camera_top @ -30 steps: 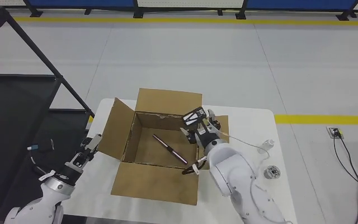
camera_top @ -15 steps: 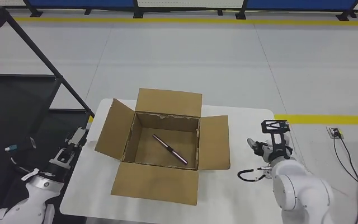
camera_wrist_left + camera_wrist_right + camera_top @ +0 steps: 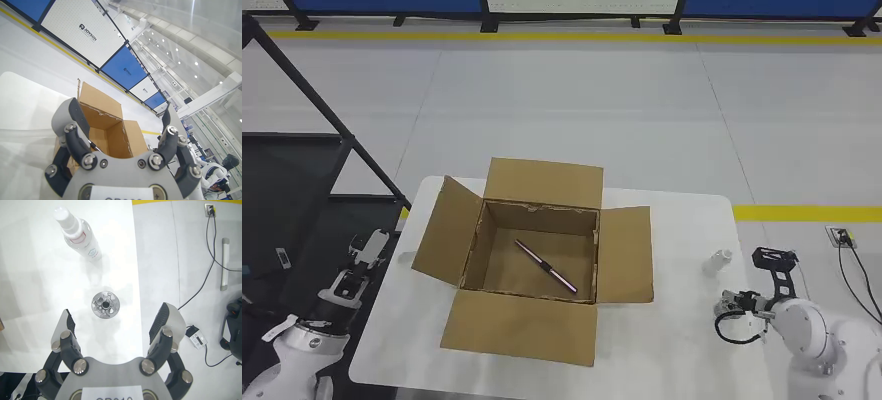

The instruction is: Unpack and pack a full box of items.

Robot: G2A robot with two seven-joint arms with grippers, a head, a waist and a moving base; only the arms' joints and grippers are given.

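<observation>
An open cardboard box (image 3: 542, 330) stands in the middle of the white table, its flaps folded out. A dark pen (image 3: 545, 265) lies slanted on the box floor. A clear spray bottle (image 3: 720, 260) with a white cap stands near the table's right edge, upright in the right wrist view (image 3: 83, 245). A small metal disc (image 3: 105, 307) lies on the table just beyond my right gripper (image 3: 115, 318), which is open and empty above that edge (image 3: 770, 262). My left gripper (image 3: 121, 108) is open and empty, off the table's left side (image 3: 370, 245), facing the box (image 3: 113, 130).
The white table (image 3: 682, 340) ends close to the right of the disc, with grey floor, cables (image 3: 209, 262) and a small boxed item (image 3: 196, 339) beyond. A black metal frame (image 3: 322, 130) stands left of the table.
My right arm swung from above the box's right side out to the table's right edge. My left gripper drew back to the left, away from the box.
</observation>
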